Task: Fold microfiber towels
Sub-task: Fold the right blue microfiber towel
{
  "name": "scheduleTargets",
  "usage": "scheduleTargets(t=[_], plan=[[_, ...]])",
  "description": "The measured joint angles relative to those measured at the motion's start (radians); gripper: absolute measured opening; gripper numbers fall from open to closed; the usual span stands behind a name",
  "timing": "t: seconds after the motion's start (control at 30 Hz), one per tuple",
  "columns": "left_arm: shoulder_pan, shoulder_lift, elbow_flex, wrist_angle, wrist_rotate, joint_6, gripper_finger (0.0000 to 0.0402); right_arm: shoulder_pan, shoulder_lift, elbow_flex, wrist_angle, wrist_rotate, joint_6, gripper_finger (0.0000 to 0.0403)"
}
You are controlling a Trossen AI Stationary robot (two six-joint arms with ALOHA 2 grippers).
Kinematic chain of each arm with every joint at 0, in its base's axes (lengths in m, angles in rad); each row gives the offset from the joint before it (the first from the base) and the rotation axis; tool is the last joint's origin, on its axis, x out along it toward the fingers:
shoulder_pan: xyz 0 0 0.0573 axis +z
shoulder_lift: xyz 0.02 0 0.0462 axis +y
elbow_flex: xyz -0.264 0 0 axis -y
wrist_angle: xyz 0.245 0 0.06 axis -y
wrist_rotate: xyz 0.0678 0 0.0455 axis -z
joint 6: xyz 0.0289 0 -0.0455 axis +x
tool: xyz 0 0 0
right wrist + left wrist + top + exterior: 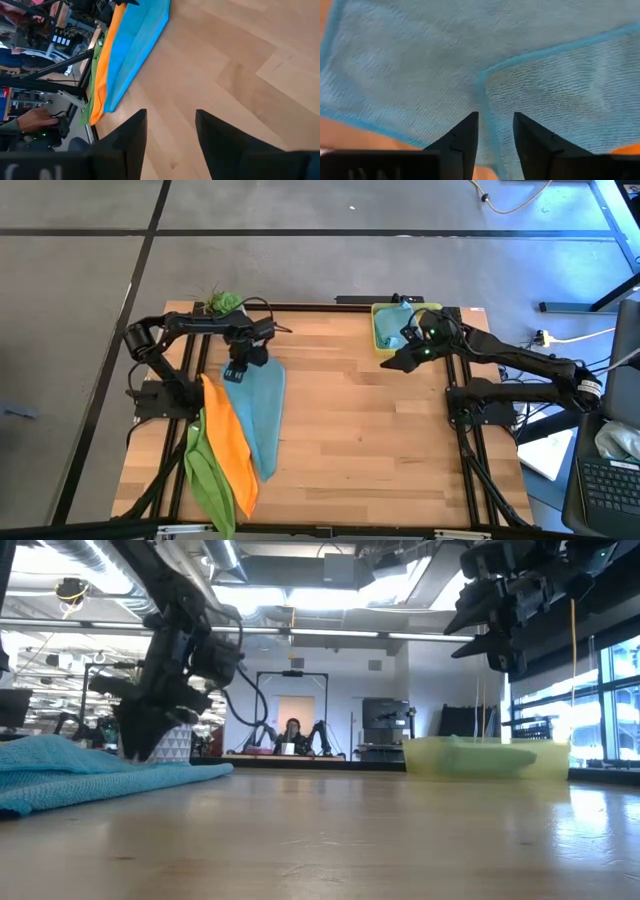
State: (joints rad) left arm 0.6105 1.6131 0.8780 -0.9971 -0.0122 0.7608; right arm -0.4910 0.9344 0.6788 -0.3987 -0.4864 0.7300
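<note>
A teal towel [262, 415] lies long and narrow on the table's left half, partly folded over itself. An orange towel [228, 445] lies beside it and a lime green towel [208, 480] lies farther left, the green one overhanging the near left edge. My left gripper [237, 370] points down, open, over the teal towel's far end [420, 65], with a hemmed edge [487, 107] between its fingers. My right gripper [395, 363] hangs open above the table, next to the yellow tray [380, 340], with nothing between its fingers [170, 130]. Another teal towel [395, 323] lies in the tray. My left gripper comes at the teal towel's far end from above, one open finger on each side of the hemmed edge [485, 95] of the upper layer. I cannot tell whether its fingertips [470, 120] touch the cloth. The towel lies flat on the table.
The yellow tray [490, 758] stands at the far right of the table. A small green plant [222, 302] sits at the far left edge. Bare wood [380, 440] stretches between the towels and the right arm. A person [292, 732] sits in the room beyond.
</note>
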Motion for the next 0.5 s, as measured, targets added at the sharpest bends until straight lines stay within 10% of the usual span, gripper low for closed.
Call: scheduleTargets(t=[0.5], plan=[[-0.001, 0.000, -0.020, 0.105, 0.068, 0.091, 0.0119, 0.011, 0.000, 0.000, 0.002, 0.055, 0.037, 0.0171]])
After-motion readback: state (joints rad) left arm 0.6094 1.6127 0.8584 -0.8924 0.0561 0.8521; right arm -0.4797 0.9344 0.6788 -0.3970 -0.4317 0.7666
